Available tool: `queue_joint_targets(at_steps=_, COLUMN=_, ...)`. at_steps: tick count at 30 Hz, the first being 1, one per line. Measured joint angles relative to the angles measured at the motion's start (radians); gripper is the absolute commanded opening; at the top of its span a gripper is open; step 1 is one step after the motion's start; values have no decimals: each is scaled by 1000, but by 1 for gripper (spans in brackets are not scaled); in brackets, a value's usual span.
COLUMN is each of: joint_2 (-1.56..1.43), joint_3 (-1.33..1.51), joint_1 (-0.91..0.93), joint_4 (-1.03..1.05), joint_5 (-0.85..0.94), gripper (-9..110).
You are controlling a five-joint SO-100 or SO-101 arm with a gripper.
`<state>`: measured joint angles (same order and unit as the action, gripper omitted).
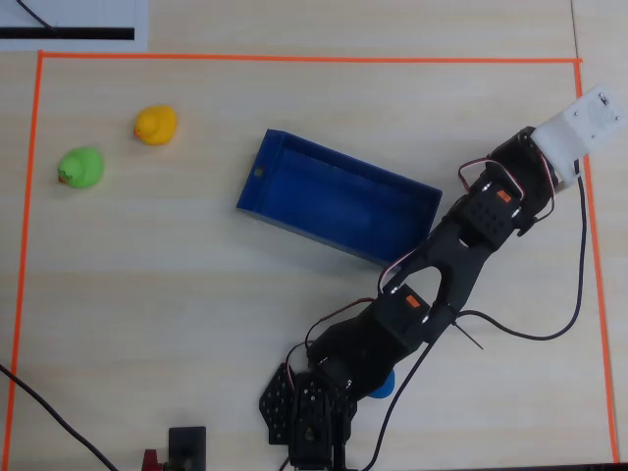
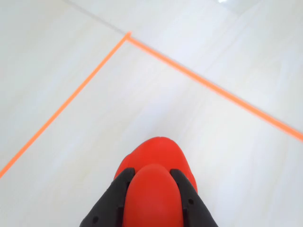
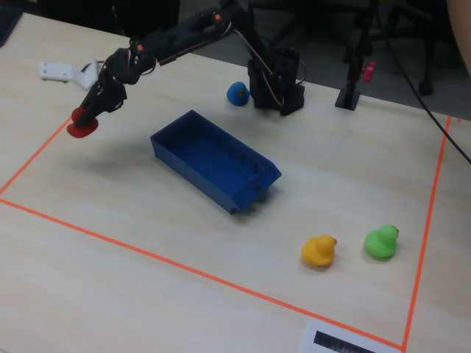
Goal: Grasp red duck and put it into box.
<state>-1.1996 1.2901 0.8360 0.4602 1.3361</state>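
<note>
Since the claw (image 2: pixel 154 189) pinched the red duck (image 3: pixel 83 125) only by its rounded top, above the desk (image 3: pixel 147 220) beside the box (image 3: pixel 213 163), it could slip out.

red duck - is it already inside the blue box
No, in the fixed view the red duck is held in the gripper above the table, well to the left of the box, which is empty.

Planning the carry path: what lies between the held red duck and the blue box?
Nothing: in the fixed view only bare tabletop separates the red duck, held in the gripper, from the box.
</note>
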Motion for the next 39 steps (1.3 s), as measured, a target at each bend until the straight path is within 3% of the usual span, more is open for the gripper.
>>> queue_joint_targets(at_steps=10, joint_2=-411, joint_3=258, joint_1=-74, joint_4=262, joint_5=-64, gripper=0)
queue_joint_targets(at_steps=22, joint_2=-847, joint_3=419, joint_1=-311, joint_4=678, joint_5=-86, gripper=0)
queue_joint_targets(at_steps=39, joint_2=-879, joint_3=503, joint_1=-449, joint_4=945, joint_5=44, gripper=0)
